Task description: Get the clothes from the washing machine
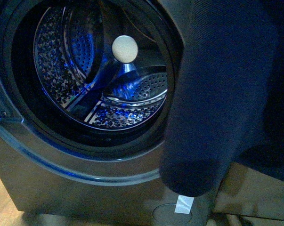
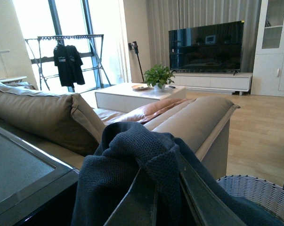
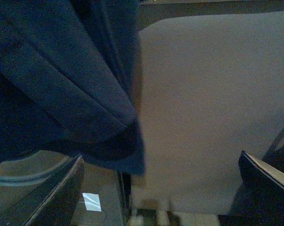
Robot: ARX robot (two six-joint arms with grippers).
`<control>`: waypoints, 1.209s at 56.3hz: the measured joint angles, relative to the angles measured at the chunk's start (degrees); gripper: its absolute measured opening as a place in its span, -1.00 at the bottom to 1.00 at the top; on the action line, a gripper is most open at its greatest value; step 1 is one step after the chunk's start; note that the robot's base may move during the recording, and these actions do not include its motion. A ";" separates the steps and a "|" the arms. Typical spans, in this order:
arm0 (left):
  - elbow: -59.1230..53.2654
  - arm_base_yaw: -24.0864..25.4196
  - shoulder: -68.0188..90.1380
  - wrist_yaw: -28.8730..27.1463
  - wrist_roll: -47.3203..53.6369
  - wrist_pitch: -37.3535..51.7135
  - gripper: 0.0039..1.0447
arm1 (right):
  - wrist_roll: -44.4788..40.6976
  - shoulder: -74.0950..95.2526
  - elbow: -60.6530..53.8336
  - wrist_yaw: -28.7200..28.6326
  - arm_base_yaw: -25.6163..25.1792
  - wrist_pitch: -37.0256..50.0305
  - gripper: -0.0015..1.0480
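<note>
The clothes (image 1: pixel 212 103) hung outside the washing machine (image 1: pixel 61 183), right of its porthole (image 1: pixel 85 75) and before its right side. In the left wrist view they sat bunched between the fingers (image 2: pixel 205 200) of the left gripper (image 2: pixel 160 165). A basket (image 2: pixel 259 190) stood beside them and a sofa (image 2: pixel 47 113) behind. A low table (image 2: pixel 132 94) and a television (image 2: pixel 205 44) lay beyond the sofa.

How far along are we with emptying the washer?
Done: the drum looks empty, and the clothes hang outside the washer.
In hand: the left gripper is clamped on the clothes, with the basket close by. The right gripper is open and holds nothing.
Left: probably carrying the clothes over the basket and releasing them; they are not in it yet.
</note>
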 joint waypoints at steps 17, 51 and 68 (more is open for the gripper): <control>0.26 0.00 0.24 -0.07 -0.02 -0.17 -0.89 | 0.00 0.00 0.00 -0.02 0.00 0.00 0.86; 0.35 0.00 0.39 -0.37 -0.02 -0.22 -0.89 | 29.75 41.18 13.97 -51.89 -22.47 53.64 0.86; 0.35 0.00 0.39 -0.35 -0.02 -0.22 -0.89 | 30.25 67.63 27.15 -54.51 -19.67 67.23 0.86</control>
